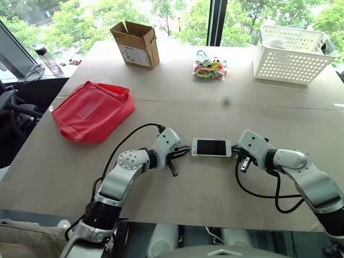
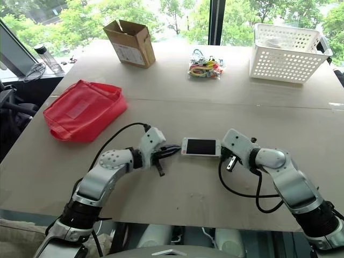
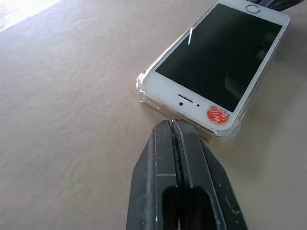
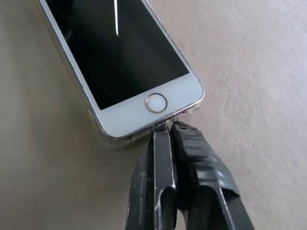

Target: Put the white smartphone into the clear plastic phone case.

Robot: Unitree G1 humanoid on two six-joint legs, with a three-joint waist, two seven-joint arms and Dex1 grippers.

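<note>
A white smartphone lies screen-up and lengthwise across the near middle of a pale table, already sitting inside the clear plastic phone case, whose transparent corners and rim show around the phone's edges. The left gripper points in from the phone's 9 o'clock end, its two black fingers pressed fully together and holding nothing, tips just at the case's short edge by a red sticker. The right gripper comes in from the 3 o'clock end, likewise closed tight and empty, tips at the edge below the round home button. The step in hand looks like seating the phone fully — squeezing it from both ends. To do this well, both tips should push level and along the phone's long line, evenly, so it neither pivots nor lifts; whether each corner has snapped under the rim cannot be told. Further off at 10 o'clock lies a red pouch; a cardboard box and white basket stand well apart at the far edge.
</note>
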